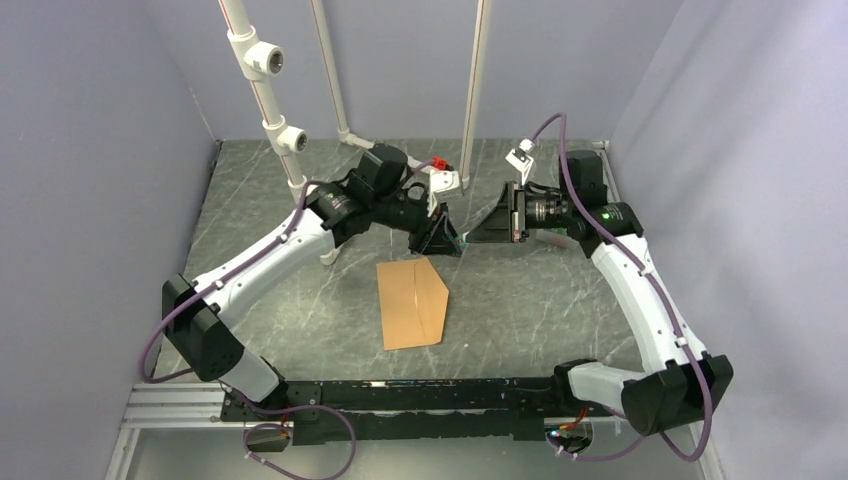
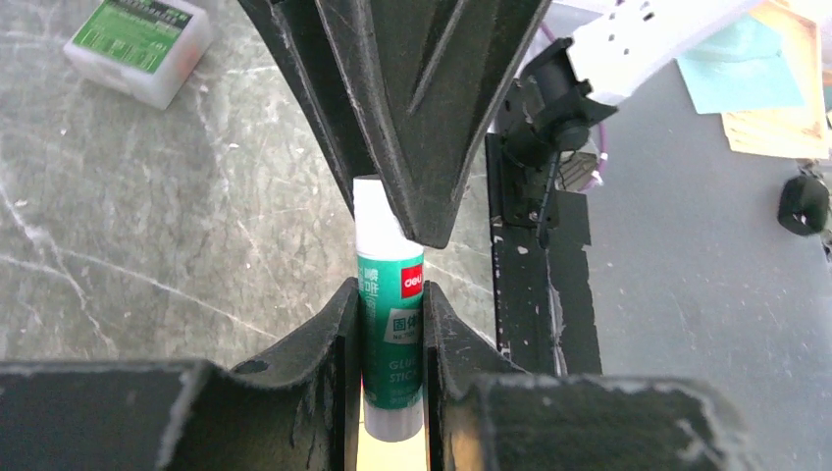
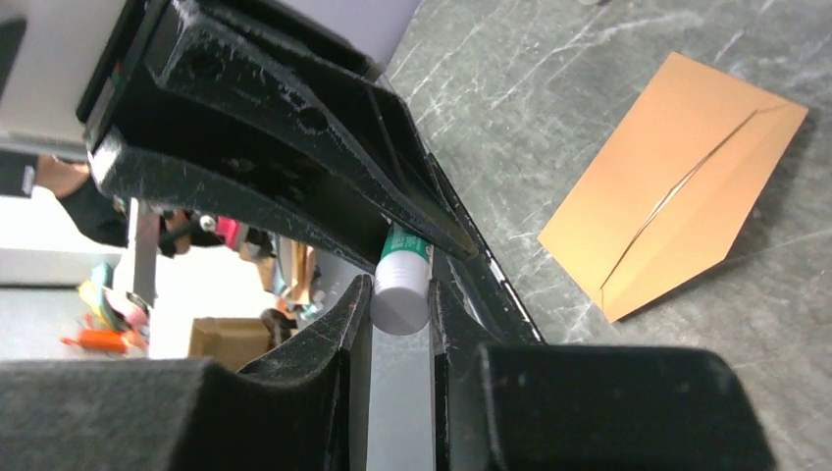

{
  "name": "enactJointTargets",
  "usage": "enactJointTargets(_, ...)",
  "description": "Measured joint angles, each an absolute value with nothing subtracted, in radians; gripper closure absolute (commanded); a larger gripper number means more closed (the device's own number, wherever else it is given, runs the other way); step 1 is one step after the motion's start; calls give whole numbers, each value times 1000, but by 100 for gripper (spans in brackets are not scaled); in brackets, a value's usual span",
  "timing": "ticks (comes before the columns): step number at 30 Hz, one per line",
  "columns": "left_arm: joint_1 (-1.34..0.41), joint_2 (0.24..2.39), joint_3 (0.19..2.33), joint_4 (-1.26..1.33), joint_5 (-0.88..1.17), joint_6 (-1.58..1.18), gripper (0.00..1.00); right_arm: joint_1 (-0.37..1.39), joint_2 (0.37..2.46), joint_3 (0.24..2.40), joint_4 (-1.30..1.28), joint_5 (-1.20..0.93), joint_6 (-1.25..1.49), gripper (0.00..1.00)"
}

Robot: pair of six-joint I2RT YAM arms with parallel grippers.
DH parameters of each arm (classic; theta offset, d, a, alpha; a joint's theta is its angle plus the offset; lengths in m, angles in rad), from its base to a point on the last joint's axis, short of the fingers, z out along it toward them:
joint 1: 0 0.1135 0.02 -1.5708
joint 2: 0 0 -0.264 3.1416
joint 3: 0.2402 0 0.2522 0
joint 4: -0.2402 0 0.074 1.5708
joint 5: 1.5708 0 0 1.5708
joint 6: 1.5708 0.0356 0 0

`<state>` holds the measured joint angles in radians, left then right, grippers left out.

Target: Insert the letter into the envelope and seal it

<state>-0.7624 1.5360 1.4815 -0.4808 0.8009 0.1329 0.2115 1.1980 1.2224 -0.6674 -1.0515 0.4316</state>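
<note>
The envelope (image 1: 412, 303) lies flat in the middle of the counter (image 1: 540, 300). In the top view its long side runs from 12 o'clock to 6 o'clock. Its pointy flap lies open and points to 3 o'clock. The letter does not show by itself. It may be inside, but I cannot tell.

From the envelope, both claws are up at about 1 o'clock, in the air over the far part of the counter. They meet tip to tip. The left claw (image 1: 447, 242) is a bit nearer to the envelope than the right claw (image 1: 478, 234).

Between them is a glue stick (image 2: 390, 324). Its long way runs from 9 o'clock to 3 o'clock, from one claw to the other. The left claw is closed tight on the green and white body. The right claw is closed tight on the pale cap (image 3: 400, 294). I think the next move is to pull the cap straight off along that line.

The tube says "deli" and "GLUE STICK", with some Chinese signs. A small white box (image 2: 137, 44) with a green label sits on the counter. Its writing is too small to read.
</note>
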Motion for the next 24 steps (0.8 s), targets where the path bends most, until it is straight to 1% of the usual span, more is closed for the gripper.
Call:
enactJointTargets(4,-756,1538,1543,-616,874,192,98,212,1159,1258,-694,-1072,353,100)
enactJointTargets(7,-749,1534,1512,-745,920,203,98,165,1134,1283,-646,-1067,348,100)
enactJointTargets(10,-750,1536,1477,-819,916,205,98,125,1128,1285,-586,-1065,395,100)
enactJointTargets(15,-750,1516,1446,-825,874,190,98,108,1153,1271,-537,-1043,464,100)
enactJointTargets(19,-749,1488,1438,-790,842,165,98,116,1176,1277,-615,-922,430,100)
enactJointTargets(24,-749,1474,1438,-756,827,152,98,136,1227,1266,-710,-686,395,100)
